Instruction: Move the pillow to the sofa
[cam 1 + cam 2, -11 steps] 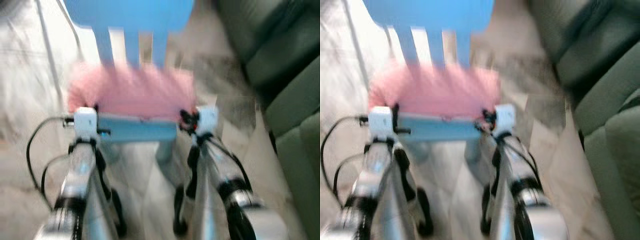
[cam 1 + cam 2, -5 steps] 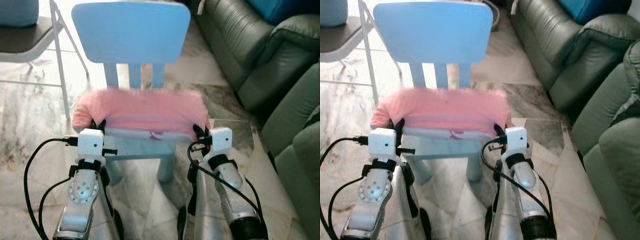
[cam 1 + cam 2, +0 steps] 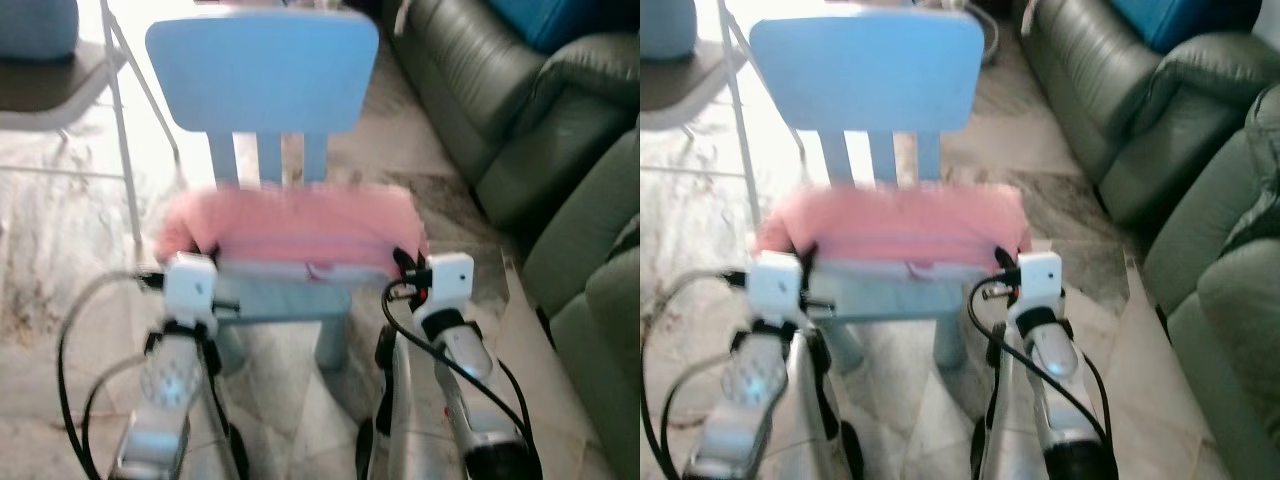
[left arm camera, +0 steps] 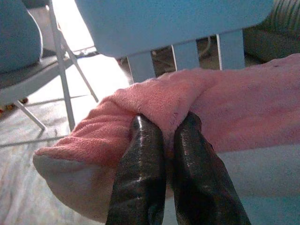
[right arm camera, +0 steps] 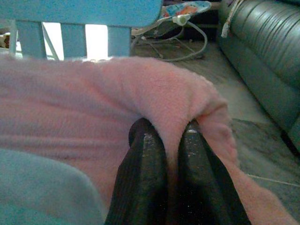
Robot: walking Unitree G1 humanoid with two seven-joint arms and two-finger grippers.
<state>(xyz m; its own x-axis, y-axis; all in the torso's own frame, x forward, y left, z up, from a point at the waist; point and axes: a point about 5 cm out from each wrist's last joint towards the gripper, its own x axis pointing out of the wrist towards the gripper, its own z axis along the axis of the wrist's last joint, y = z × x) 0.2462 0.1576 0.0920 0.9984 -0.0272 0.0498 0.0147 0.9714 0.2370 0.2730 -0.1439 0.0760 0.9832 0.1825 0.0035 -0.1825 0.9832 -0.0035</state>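
Left hand [image 4: 165, 136] is clamped narrow on a pinched fold of the fluffy pink fleece pillow [image 3: 295, 225] at its left end; right hand [image 5: 168, 133] is doing the same on the pillow's right end, black fingers [image 5: 146, 159] nearly closed with fabric bunched between them. Both grips are seated, one per end. Versus half a second ago the pillow is still over the small light-blue plastic chair [image 3: 262, 70], hands on the same two corners; the head views are softer again and the framing has shifted slightly, so that's camera motion, with the load moving too. A second back everything was smeared, so the body was moving then too. My read: grasp done, lift started, pillow held up above the chair seat. Arms run forward side by side, wrists level with the seat's front edge, white wrist housings just below the pillow's ends. Dark green leather sofa [image 3: 520, 120] sits to the robot's right, near the chair. Grey folding chair [image 3: 60, 90] is at far left on the marble floor [image 3: 60, 260].
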